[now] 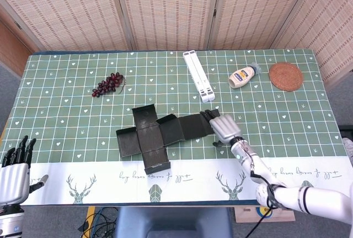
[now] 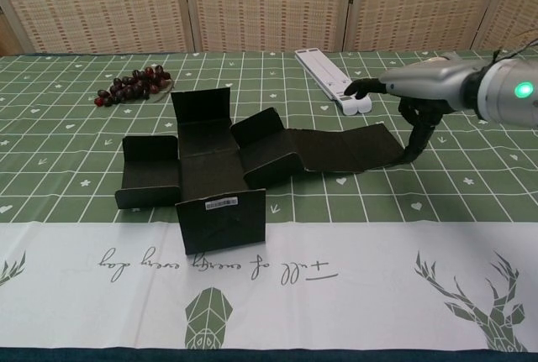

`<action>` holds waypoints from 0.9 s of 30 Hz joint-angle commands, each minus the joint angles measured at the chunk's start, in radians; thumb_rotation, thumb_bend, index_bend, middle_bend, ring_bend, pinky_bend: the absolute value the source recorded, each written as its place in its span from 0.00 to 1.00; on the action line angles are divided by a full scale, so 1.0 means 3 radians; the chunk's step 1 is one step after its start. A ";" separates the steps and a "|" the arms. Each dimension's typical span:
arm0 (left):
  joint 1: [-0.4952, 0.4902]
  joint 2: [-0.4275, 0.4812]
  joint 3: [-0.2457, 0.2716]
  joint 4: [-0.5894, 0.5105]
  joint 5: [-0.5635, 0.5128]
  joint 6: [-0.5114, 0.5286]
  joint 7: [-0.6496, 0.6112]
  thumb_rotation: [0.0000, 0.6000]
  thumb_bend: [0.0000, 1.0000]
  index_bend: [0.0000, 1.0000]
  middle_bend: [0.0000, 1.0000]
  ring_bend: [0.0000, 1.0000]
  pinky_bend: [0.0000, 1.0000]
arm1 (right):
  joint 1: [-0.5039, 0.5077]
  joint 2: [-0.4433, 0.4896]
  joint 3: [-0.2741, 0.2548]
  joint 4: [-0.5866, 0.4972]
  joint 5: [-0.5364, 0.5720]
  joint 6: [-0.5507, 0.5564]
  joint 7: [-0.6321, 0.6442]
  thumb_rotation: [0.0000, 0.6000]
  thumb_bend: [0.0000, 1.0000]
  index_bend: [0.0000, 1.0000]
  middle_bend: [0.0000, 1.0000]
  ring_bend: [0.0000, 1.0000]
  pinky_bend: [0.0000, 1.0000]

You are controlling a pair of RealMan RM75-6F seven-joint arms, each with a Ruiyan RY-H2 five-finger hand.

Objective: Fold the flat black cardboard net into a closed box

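Net's [image 1: 165,133] right end under right hand [image 1: 223,127]

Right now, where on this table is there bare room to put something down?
Bare cloth lies left of the black cardboard net, below the grapes, and along the white front strip. The back right is crowded: white stand, bottle, coaster.
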 commanded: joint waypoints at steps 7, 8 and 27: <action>-0.0014 0.0001 -0.0018 0.0053 -0.0057 -0.0075 -0.0058 1.00 0.00 0.07 0.01 0.17 0.13 | 0.0658 -0.0524 -0.0047 0.0649 0.0891 -0.0196 -0.0420 1.00 0.20 0.00 0.06 0.76 0.97; -0.0013 0.0003 -0.0020 0.0056 -0.0059 -0.0077 -0.0063 1.00 0.00 0.07 0.01 0.17 0.13 | 0.0701 -0.0554 -0.0060 0.0682 0.0945 -0.0203 -0.0444 1.00 0.20 0.00 0.06 0.76 0.97; 0.0012 0.0006 -0.0028 0.0103 -0.0096 -0.0090 -0.0111 1.00 0.00 0.06 0.01 0.17 0.13 | 0.1172 -0.0781 -0.0305 0.0940 0.1484 -0.0198 -0.0640 1.00 0.20 0.00 0.06 0.76 0.97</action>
